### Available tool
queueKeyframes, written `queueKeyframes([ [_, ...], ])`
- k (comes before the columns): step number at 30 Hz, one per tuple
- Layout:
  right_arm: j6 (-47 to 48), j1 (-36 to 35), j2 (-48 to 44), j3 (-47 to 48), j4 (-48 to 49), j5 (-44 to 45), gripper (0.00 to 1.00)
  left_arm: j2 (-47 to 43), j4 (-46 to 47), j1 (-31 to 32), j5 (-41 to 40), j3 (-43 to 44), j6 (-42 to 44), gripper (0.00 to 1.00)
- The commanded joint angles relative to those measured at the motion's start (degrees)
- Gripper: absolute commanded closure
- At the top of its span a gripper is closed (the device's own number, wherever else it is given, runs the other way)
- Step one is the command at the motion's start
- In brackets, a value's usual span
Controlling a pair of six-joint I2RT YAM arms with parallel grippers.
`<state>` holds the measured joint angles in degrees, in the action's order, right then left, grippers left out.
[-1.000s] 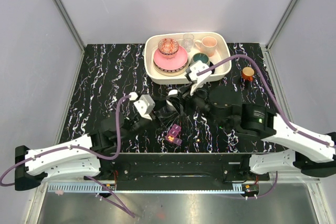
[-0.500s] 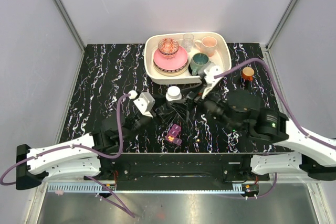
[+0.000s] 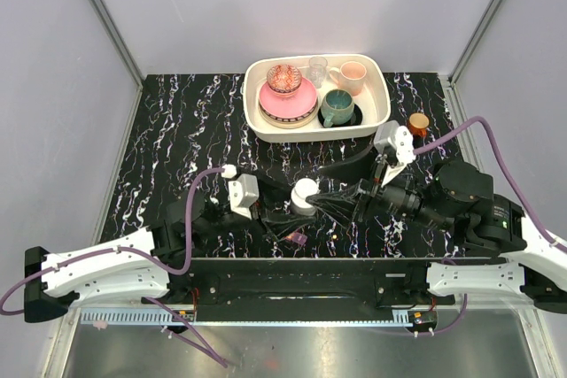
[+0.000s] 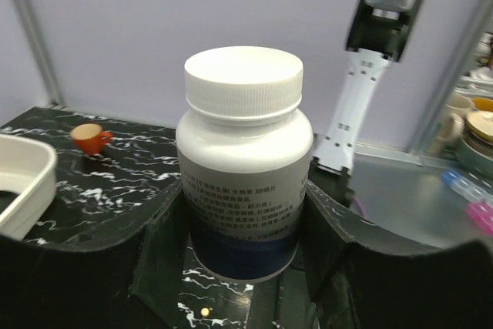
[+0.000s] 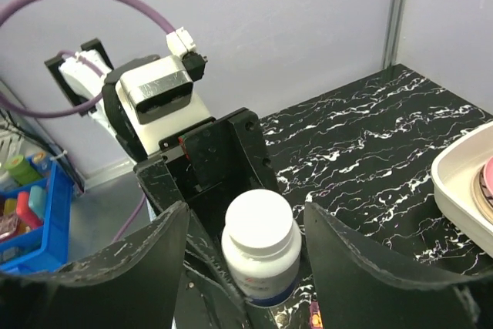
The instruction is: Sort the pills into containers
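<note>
The left gripper is clamping a white bottle whose label print is too small to read. The right gripper is spreading its fingers apart around the cap.

Even, diffuse light from above; shadows faint. White bottle sharp in left wrist view, far background soft, edges bowed.

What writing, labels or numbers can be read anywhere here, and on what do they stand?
White bottle, printed label: several lines of small print, too blurred to read.
Nothing else in view carries readable words, numbers or signs.
</note>
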<state>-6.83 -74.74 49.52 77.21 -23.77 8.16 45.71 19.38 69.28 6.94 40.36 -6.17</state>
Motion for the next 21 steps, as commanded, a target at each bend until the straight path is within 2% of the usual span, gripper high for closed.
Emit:
queueKeyframes([
  [1, 3.05, -0.23, -0.21, -0.39, -4.7, -5.87, 0.33, -0.45, 2.25, -0.11, 11.34, 1.83, -1.12, 1.0],
  [11, 3.23, -0.32, 0.05, -0.22, -6.82, -7.99, 0.34, 0.43, 1.63, -0.11, 12.57, 2.27, -0.95, 1.0],
  [17, 3.05, -0.23, 1.02, -0.04, -7.52, -7.99, 0.47, 0.43, 1.54, -0.11, 12.48, 2.18, -0.77, 1.0],
  [21, 2.79, -0.23, 1.63, 0.05, -8.22, -9.48, 0.46, 0.52, 1.45, -0.11, 12.31, 2.36, -0.59, 1.0],
])
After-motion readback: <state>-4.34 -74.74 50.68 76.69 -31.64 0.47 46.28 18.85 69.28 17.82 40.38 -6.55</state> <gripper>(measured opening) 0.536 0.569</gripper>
